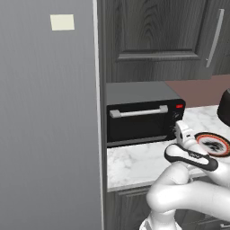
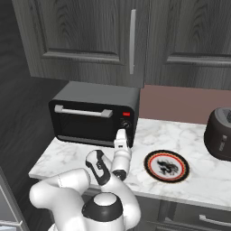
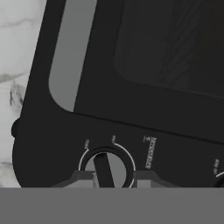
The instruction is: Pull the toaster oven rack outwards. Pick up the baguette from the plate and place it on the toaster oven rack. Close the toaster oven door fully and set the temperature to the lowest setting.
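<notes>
Black and boxy, the toaster oven (image 2: pixel 94 115) sits at the left end of the marble counter (image 2: pixel 180 140), with the toaster oven door (image 1: pixel 137 121) shut flush and its silver bar handle (image 1: pixel 139 111) running along the door's upper edge. The plate (image 2: pixel 166 165) lies to the right of the oven and carries no bread, so the baguette is judged to be already inside behind the closed door; the glass is too dark to confirm this.

The gripper (image 2: pixel 121 136) is pressed up against the control panel at the oven's right side. In the hand view the two fingertips (image 3: pixel 83 178) flank a round knob (image 3: pixel 106 168) with a dark bar across its face, the jaws narrowed around it.

Rack, loading and door steps appear complete. Remaining work is judged to be the temperature setting alone: the knob must reach its lowest mark. Scale markings around the knob are too small to read.
</notes>
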